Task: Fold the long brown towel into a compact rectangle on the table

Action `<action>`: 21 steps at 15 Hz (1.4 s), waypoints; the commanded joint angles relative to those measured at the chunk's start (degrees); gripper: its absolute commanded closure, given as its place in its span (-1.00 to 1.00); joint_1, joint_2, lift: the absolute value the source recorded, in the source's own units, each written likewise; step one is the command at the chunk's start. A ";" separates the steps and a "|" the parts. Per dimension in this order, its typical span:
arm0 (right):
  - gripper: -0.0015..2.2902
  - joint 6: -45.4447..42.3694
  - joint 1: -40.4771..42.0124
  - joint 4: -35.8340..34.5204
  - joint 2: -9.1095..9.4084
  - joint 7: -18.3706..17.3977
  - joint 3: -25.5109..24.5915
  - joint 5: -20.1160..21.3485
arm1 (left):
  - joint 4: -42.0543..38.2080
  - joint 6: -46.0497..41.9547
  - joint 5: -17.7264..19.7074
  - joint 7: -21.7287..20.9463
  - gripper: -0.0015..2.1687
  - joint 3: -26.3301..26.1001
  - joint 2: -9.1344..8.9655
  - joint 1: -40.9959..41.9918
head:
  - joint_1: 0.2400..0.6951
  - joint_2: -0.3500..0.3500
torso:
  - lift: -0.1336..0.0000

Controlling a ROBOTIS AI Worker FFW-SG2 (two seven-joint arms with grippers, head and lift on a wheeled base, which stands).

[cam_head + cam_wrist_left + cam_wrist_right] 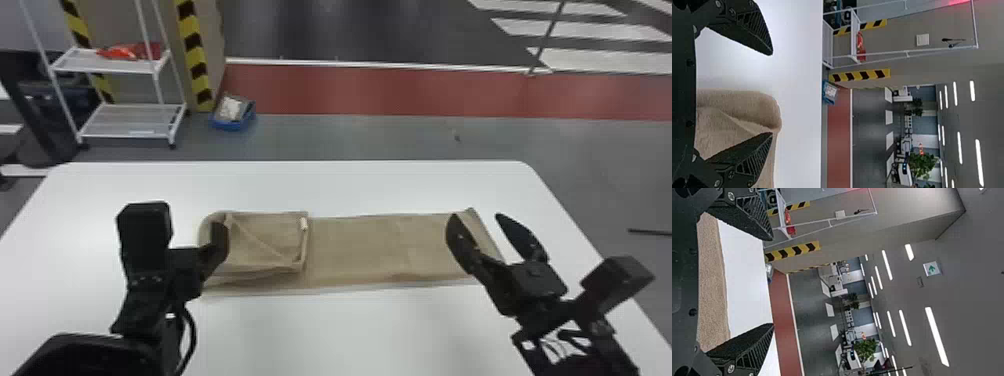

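A long brown towel (360,245) lies lengthwise from left to right across a white table (350,182); its left end is doubled back over itself into a thicker, rounded bundle, with a slanting crease over the top and a small white tag (304,223) at the bundle's inner edge; the rest of the towel runs out flat toward the right, slightly wrinkled near its far right corner.

The left gripper (218,240) is at the folded end, one dark finger seen against the bundle; in the left wrist view the left gripper (772,94) stands wide open with nothing gripped, the rounded corner of the towel showing between and behind its fingers; whether it touches the cloth, I cannot tell.

The right gripper (476,218) is by the flat right end, its fingers spread well apart and empty; in the head view one finger overlaps the towel and the other lies past its end, against the white tabletop; in the right wrist view the right gripper (772,282) is likewise wide open, a strip of brown cloth visible in the gap; contact with the cloth cannot be made out.

Beyond the table, at the left, stands a white shelf rack (85,62) with something red (125,51) on its upper shelf; just beside it are a post with yellow and black stripes (192,45) and a blue tub (232,125) on the gray floor; a broad red band (350,92) crosses the floor farther back.
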 commanded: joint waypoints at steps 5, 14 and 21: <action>-0.90 0.00 0.26 -0.20 1.71 0.00 0.00 1.87 | -2.97 0.07 8.39 -7.53 -0.91 3.22 -0.32 3.75 | 1.00 -0.03 | -0.80; -0.90 0.00 1.32 -0.20 2.41 0.44 -1.06 2.57 | 11.09 -6.96 2.33 -15.88 -0.80 2.43 -0.26 -2.40 | 1.00 -0.24 | -0.80; -0.90 0.00 1.23 -0.20 2.50 0.35 -1.58 2.84 | 12.94 -4.85 1.89 -17.55 -0.29 2.96 2.03 -3.02 | 1.00 -0.16 | -0.80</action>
